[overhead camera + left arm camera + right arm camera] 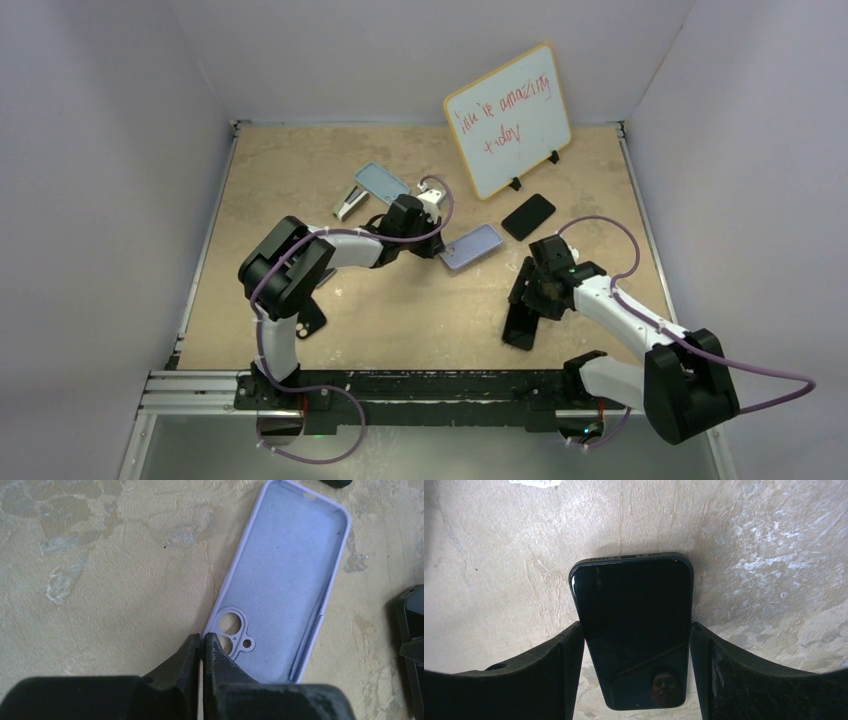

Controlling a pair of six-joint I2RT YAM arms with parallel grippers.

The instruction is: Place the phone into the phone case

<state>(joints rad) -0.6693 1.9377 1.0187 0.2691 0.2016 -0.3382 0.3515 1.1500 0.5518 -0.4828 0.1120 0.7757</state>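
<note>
Black phone [634, 635] clamped in right hand [637, 632]; left hand [201, 642] pinches rim of lilac case [285, 580].

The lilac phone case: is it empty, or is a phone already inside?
Empty: the lilac phone case shows bare lining and open camera holes; the black phone sits in the right pincer.

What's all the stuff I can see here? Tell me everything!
whiteboard: one, white with red writing, back right
lavender case: one, lavender, mid-table, open side up
black phone: one, black, front right, held
black slab: one, black, before the whiteboard
blue slab: one, light blue, back middle
silver object: one, silver-green, beside the blue slab
table: one, tan
left gripper: one, black, pinching the lavender case's corner
right gripper: one, black, gripping the black phone
</note>
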